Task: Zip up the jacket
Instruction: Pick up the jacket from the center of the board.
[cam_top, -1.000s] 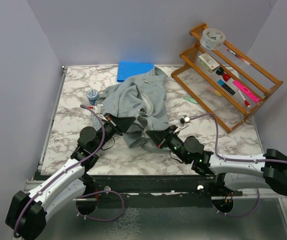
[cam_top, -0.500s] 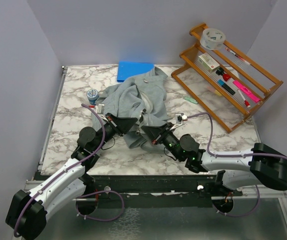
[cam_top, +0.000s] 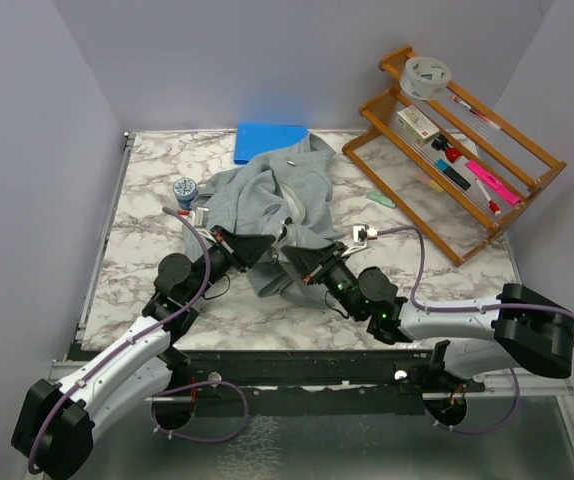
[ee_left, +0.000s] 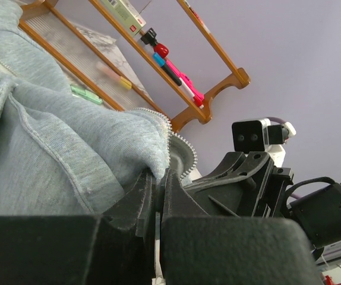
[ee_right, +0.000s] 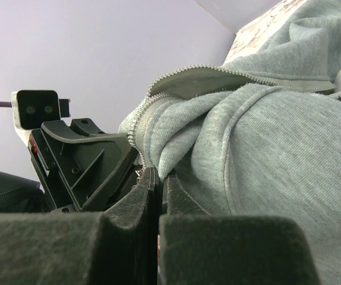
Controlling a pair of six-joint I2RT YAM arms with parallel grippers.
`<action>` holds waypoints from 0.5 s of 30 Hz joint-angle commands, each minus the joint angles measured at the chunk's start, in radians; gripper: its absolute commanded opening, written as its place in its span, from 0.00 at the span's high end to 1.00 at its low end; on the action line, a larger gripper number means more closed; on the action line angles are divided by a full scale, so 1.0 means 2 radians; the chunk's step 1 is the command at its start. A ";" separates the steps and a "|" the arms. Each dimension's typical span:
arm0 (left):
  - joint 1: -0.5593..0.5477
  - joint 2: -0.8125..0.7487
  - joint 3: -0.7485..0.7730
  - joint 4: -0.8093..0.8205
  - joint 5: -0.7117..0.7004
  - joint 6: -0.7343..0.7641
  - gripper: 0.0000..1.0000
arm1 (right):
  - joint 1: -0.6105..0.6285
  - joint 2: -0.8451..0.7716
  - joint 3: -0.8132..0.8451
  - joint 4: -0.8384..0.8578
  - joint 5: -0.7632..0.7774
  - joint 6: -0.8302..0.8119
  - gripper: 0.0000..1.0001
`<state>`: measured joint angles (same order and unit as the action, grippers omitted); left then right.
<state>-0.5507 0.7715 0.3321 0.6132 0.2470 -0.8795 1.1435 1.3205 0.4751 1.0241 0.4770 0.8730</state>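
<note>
1. The left tool (ee_left: 158, 181) has its jaws pressed together on a fold of the large light grey fleece hooded jacket (cam_top: 267, 195) at its near hem, just beside the pale zipper teeth (ee_left: 170, 130). Risk: the pinch appears to take soft fleece more than zipper tape, so a pull may let the cloth slide out.
2. The right tool (ee_right: 157, 178) is likewise closed, holding a thick fold of the opposite front edge. The two tools stand almost touching. Risk: the fingers could collide if either moves further inward.
3. Slider and pin cannot be made out in any view. Risk: the halves could meet misaligned, so the teeth fail to engage.
4. The jacket lies bunched mid-way across the marble-patterned bench (cam_top: 147, 260), with its front open. Risk: a tug may drag the whole garment instead of tensioning the zipper line.
5. Far side: a small blue-lidded jar (cam_top: 185, 190) sits just beside one sleeve, a flat blue rectangular pad (cam_top: 267, 140) touches the far end, and a wooden slatted rack (cam_top: 403, 206) stands apart to the right. Risk: a shifting garment could topple the jar.
</note>
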 commanded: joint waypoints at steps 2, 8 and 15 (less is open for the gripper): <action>0.002 0.000 0.000 0.033 0.011 -0.004 1.00 | -0.001 0.008 0.022 0.019 0.012 0.018 1.00; 0.002 0.000 0.000 0.038 0.003 -0.007 1.00 | -0.001 0.014 0.023 0.019 0.009 0.032 1.00; 0.002 -0.002 -0.004 0.041 0.006 -0.008 1.00 | -0.002 0.016 0.021 0.024 0.015 0.046 1.00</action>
<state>-0.5507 0.7719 0.3317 0.6292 0.2466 -0.8837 1.1435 1.3445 0.4892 1.0237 0.4786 0.9291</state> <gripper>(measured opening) 0.035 0.028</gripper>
